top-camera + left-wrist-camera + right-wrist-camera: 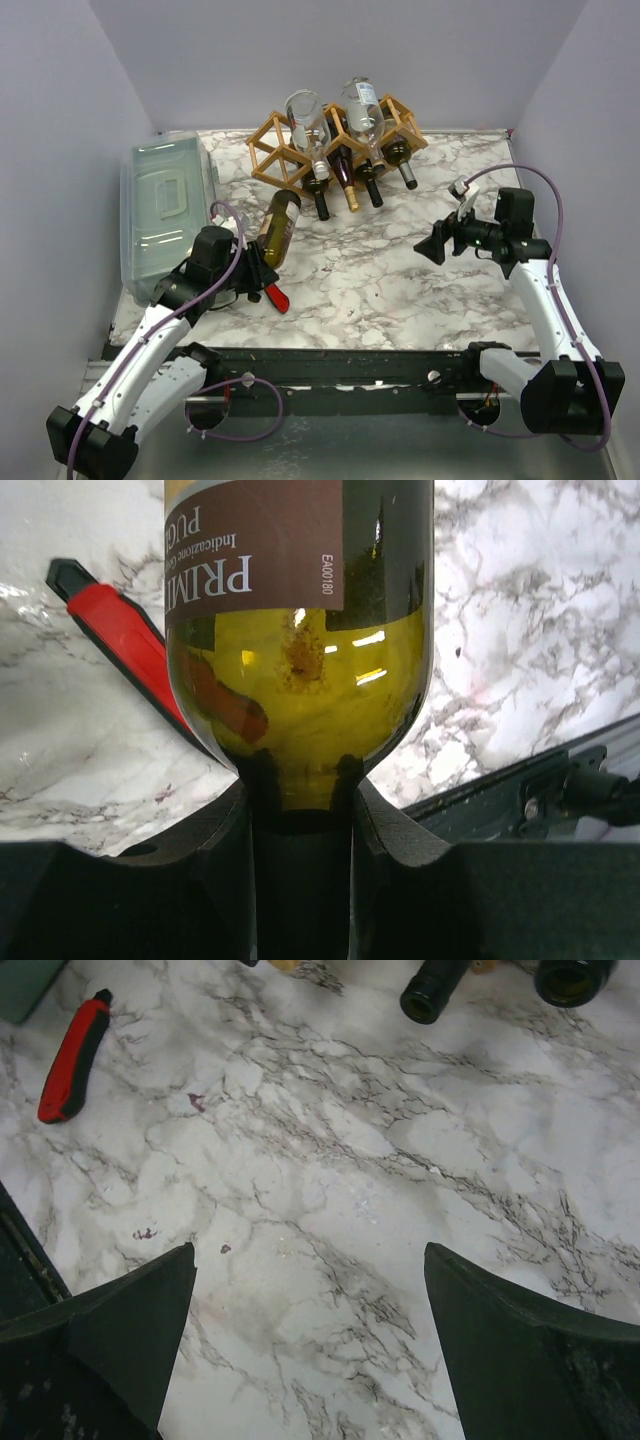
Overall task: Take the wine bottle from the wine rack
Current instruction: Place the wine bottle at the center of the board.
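The light tan wooden wine rack [270, 150] stands at the back of the marble table, with several bottles [345, 170] in its cells and two clear ones [305, 118] on top. My left gripper [255, 268] is shut on the neck of a green wine bottle [279, 228] with a brown label, held clear of the rack, in front of its left end. In the left wrist view the bottle's shoulder [300, 690] fills the middle and its neck sits between my fingers [400, 840]. My right gripper [432, 246] is open and empty over bare marble at the right; it also shows in the right wrist view [310, 1340].
A clear plastic lidded bin [165, 210] lies along the left side. A red and black tool [276, 297] lies on the marble by my left gripper, also in the right wrist view [72, 1058]. Bottle necks [430, 992] point forward from the rack.
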Available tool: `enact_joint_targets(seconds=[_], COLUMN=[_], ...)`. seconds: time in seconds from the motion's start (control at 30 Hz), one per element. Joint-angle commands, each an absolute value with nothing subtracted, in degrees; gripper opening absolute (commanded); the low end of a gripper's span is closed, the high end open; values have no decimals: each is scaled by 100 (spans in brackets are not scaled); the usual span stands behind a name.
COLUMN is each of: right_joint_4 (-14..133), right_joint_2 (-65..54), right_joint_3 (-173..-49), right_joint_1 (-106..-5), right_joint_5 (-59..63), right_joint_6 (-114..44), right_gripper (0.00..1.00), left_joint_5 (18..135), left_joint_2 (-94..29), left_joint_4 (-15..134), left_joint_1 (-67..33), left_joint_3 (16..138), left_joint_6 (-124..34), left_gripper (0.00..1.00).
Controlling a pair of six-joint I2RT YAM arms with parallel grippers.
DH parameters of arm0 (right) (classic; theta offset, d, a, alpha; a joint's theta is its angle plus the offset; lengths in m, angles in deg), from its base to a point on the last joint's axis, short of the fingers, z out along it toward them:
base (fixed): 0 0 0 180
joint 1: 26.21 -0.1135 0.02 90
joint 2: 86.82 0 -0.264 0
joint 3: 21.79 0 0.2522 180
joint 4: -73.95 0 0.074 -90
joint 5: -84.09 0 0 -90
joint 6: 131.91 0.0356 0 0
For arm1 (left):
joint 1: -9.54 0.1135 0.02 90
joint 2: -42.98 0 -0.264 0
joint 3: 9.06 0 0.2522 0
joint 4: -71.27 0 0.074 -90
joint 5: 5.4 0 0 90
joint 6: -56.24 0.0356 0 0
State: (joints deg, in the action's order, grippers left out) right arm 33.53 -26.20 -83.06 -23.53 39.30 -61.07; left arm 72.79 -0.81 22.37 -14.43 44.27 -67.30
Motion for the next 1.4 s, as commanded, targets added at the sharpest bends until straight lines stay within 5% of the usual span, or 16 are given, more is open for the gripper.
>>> enact_joint_targets(seconds=[0.0, 0.33, 0.57, 0.8, 1.37], right_joint_4=[2888, 1858, -1047, -1518, 158], right_joint_2=[-2742, -2735, -2441, -2177, -1892], right_joint_3=[-8341, -8543, -9189, -9249, -9481], right_joint_1=[-2369, -2399, -2405, -2449, -4049], right_joint_5=[4740, 5979, 6842, 6930, 5984], right_joint_6=[-6721, -8176, -12693, -14270, -13060], right_gripper=[100, 100, 100, 100, 100], left_joint_5=[6774, 6503, 6207, 5950, 5526], left_joint_2=[111, 162, -439, -1191, -3737], left_joint_4=[2160, 1347, 1174, 1030, 338], left_joint_1=[-1520, -1805, -2292, -2949, -4118], left_joint_3=[4869, 5287, 5784, 6444, 8543], left_joint_6=[-6335, -6225, -6071, -5872, -5133], left_gripper=[0, 0, 0, 0, 0])
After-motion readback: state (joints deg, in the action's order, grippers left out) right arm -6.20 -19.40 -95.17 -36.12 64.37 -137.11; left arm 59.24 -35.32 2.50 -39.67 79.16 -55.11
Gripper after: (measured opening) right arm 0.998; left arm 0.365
